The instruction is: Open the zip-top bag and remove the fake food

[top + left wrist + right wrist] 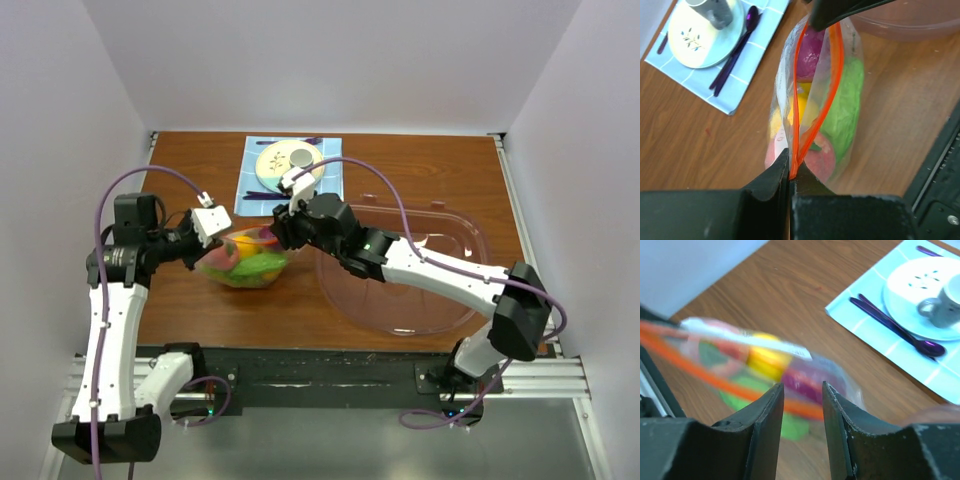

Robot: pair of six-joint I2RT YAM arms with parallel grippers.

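The zip-top bag (245, 262) is held up over the wooden table between my two arms, clear and crinkly. Its orange-red zipper strip (837, 60) is parted into two lines, so the mouth gapes. Inside is the fake food: a green piece (847, 95), a pink one (810, 50) and a yellow one (767, 362). My left gripper (790, 167) is shut on the near end of the zipper strip. My right gripper (802, 390) hovers at the bag's far end with its jaws apart, the strip showing blurred between them. From above, the right gripper (275, 235) sits at the bag's right top corner.
A large clear pinkish bowl (470, 240) stands right of the bag, under the right arm. Behind the bag lies a light blue placemat (255, 185) with a round plate (700, 40), a grey cup (715, 12) and purple cutlery (735, 50). The black frame rail runs along the table's near edge.
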